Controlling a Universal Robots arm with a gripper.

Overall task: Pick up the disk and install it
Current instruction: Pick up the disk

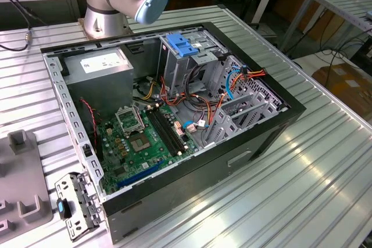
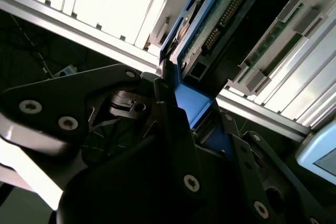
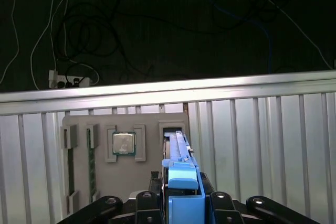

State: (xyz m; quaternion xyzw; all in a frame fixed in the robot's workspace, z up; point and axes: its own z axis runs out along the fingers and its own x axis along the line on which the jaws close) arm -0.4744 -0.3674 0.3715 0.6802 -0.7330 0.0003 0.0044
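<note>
First wrist view: the hand [image 3: 181,184] is closed on the blue bracket of the disk [image 3: 177,148], which stands on edge at a slot of the grey holder [image 3: 105,177], beside a chip [image 3: 124,143]. It is probably best lifted straight along the slot, untilted, so the bracket cannot bind.

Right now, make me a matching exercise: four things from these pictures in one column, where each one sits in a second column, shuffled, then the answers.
Things
1. disk
2. processor chip
3. power supply
4. motherboard

Places
A. square pocket of the grey holder
B. flat on the floor of the open computer case
C. blue carrier held in the gripper
D. case corner nearest the robot arm's base

Pairs: 1-C, 2-A, 3-D, 4-B
</note>
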